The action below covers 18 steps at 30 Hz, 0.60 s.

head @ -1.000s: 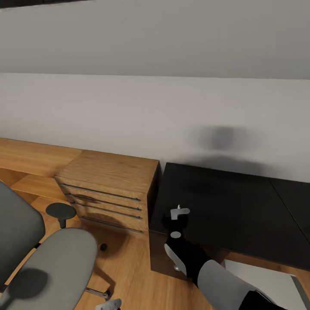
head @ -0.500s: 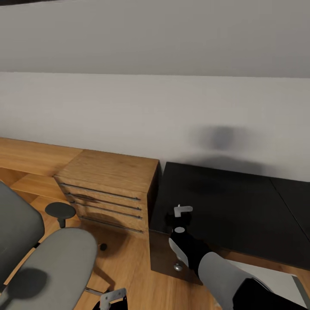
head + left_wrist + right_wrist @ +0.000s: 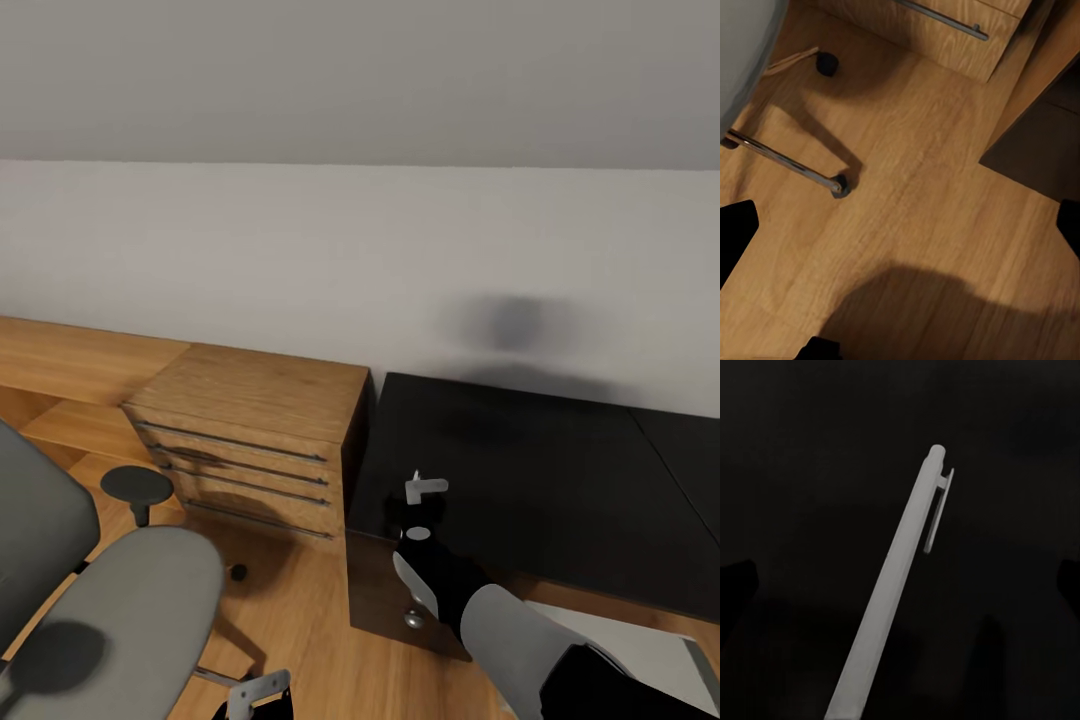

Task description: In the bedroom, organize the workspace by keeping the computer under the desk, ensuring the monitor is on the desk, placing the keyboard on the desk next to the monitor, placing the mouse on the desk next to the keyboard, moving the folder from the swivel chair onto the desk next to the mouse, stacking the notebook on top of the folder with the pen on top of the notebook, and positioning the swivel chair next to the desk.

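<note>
A slim white pen point(image 3: 896, 577) lies on the black top of the desk point(image 3: 530, 480). My right gripper point(image 3: 900, 585) hangs open just above it, one dark finger at each side, and neither touches the pen. In the head view that gripper point(image 3: 413, 510) is over the desk's near left corner and hides the pen. The grey swivel chair point(image 3: 120, 610) stands on the floor to the left of the desk. My left gripper point(image 3: 255, 692) is low beside the chair, open over the wood floor point(image 3: 915, 210), holding nothing.
An oak dresser point(image 3: 250, 420) with several drawers stands against the desk's left end, and low oak shelving point(image 3: 70, 360) runs off to the left. The chair's chrome leg and caster point(image 3: 838, 184) lie near my left gripper. A white wall and sloped grey ceiling rise behind.
My left gripper has risen into the bottom of the head view beside the chair. The right gripper has edged slightly right over the desk corner. The head view has shifted a little.
</note>
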Motion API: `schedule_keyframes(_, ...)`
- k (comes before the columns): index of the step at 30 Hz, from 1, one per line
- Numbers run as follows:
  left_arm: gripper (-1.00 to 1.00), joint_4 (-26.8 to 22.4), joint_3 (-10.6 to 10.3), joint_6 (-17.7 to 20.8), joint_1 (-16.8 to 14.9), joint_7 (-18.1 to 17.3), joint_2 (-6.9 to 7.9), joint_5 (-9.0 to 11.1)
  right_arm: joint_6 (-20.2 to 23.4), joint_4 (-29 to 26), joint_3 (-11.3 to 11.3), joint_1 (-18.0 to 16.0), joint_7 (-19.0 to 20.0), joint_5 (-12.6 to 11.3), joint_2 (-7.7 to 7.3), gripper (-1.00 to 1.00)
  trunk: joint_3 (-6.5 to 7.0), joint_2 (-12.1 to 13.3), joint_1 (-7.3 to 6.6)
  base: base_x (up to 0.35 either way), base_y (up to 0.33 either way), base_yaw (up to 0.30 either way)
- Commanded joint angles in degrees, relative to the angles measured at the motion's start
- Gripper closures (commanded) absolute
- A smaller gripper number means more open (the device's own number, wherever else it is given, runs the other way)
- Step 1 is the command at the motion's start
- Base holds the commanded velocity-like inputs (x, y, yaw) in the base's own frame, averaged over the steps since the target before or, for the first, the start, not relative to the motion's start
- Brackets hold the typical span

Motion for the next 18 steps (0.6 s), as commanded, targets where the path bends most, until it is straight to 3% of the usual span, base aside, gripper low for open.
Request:
schedule_keyframes(1,-1.0,-0.12,-0.16,-0.11,-0.01,0.37,0.07,0.48,-0.05,0.02,0.46,-0.08,-0.39,-0.46,0.0,-1.0,-0.23,-0.45,0.23,0.0,0.0,0.0)
schedule_keyframes(8,-1.0,-0.13,-0.17,-0.1,-0.01,0.49,0.06,0.48,-0.04,-0.01,0.45,-0.08,-0.4,-0.46,0.0,-1.0,-1.49,-3.26,1.77,0.0,0.0,0.0)
schedule_keyframes(18,-1.0,-0.13,-0.19,-0.07,0.0,0.5,0.06,0.51,-0.03,-0.04,0.38,-0.08,-0.45,-0.46,0.0,-1.0,-1.49,-3.26,1.77,0.0,0.0,0.0)
